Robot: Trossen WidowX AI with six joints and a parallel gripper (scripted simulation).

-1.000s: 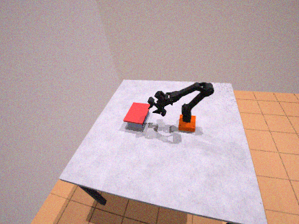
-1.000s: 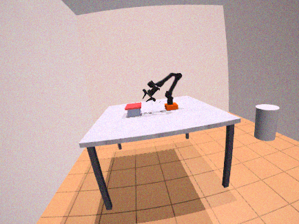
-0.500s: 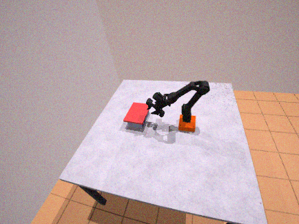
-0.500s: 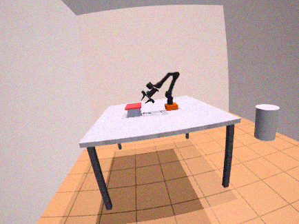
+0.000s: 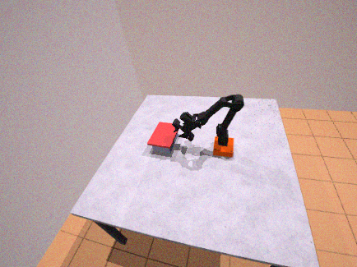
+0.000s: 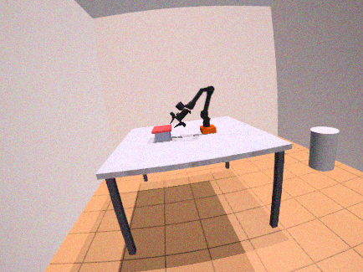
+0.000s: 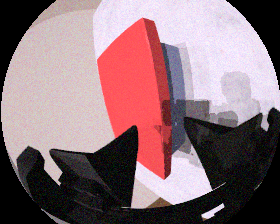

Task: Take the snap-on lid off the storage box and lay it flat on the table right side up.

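Note:
The red lid (image 5: 161, 135) (image 6: 161, 129) (image 7: 132, 85) sits flat on top of the blue-grey storage box (image 5: 162, 149) (image 6: 162, 136) (image 7: 176, 75) and overhangs its sides. The box stands on the table (image 5: 185, 203) (image 6: 188, 154). My gripper (image 5: 177, 132) (image 6: 172, 125) (image 7: 161, 125) is open and tilted down, at the lid edge that faces the robot's base. In the wrist view the lid's near edge shows in the gap between the two fingertips, one to each side. Whether a fingertip touches the lid cannot be told.
The arm's orange base (image 5: 224, 149) (image 6: 207, 129) stands on the table to the right of the box. A grey cylinder (image 6: 323, 149) stands on the floor to the right of the table.

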